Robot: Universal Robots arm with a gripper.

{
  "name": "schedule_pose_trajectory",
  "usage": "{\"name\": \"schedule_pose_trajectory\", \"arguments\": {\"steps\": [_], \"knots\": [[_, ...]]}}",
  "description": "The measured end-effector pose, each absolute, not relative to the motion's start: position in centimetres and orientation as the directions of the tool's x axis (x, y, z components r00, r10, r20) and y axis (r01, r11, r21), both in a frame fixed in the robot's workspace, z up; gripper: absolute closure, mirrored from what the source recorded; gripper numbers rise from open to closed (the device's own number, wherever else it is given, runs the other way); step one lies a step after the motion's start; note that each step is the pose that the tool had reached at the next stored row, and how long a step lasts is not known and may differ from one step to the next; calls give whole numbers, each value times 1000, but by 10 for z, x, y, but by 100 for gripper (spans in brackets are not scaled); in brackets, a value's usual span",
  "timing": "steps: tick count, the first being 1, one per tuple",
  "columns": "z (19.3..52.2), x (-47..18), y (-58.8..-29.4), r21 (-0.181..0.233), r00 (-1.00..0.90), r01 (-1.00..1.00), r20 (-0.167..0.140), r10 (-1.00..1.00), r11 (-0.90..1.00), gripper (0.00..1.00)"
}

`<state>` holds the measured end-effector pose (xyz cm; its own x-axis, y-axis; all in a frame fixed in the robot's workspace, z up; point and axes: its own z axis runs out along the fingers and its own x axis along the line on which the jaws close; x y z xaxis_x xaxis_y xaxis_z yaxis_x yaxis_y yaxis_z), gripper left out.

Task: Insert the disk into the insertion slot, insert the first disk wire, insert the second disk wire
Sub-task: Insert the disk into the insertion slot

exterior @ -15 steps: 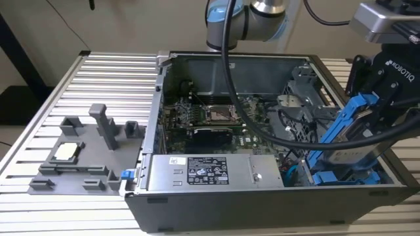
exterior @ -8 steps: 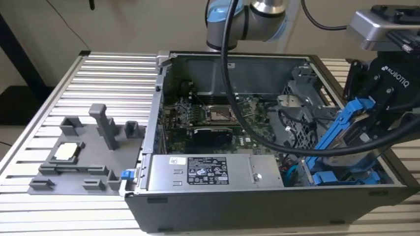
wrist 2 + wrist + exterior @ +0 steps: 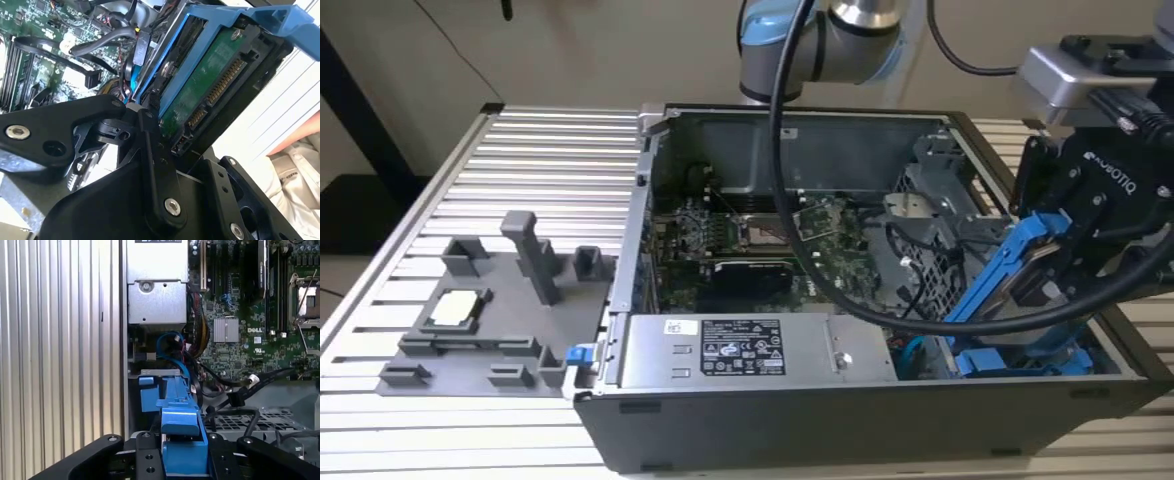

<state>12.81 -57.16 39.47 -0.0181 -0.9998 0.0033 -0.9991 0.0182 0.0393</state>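
Note:
My gripper (image 3: 1062, 262) is shut on the disk (image 3: 1003, 272), a drive in a bright blue carrier. The disk hangs tilted, on edge, over the open computer case at the exterior view's right. In the second wrist view the black fingers (image 3: 151, 150) clamp the disk (image 3: 210, 87), whose green board and connector face the camera. The first wrist view looks along the blue carrier (image 3: 181, 412) held between the fingers (image 3: 146, 452). Just beyond its lower end lies the insertion slot (image 3: 150, 390), a grey bay with blue rails (image 3: 1025, 360) in the case's near right corner. Loose black disk wires (image 3: 235, 395) lie beside it.
The grey labelled power-supply box (image 3: 740, 352) sits along the case's front wall. The motherboard (image 3: 747, 240) fills the case floor, with a perforated metal cage (image 3: 945, 205) at the back right. A grey fixture (image 3: 487, 310) stands on the ribbed table (image 3: 547, 150). A person's sleeve (image 3: 300, 170) is nearby.

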Motion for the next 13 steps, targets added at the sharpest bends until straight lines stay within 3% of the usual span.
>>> {"name": "schedule_pose_trajectory", "arguments": {"steps": [13], "knots": [[381,127,-569,39,-18,-999,3,-1000,18,67]]}}
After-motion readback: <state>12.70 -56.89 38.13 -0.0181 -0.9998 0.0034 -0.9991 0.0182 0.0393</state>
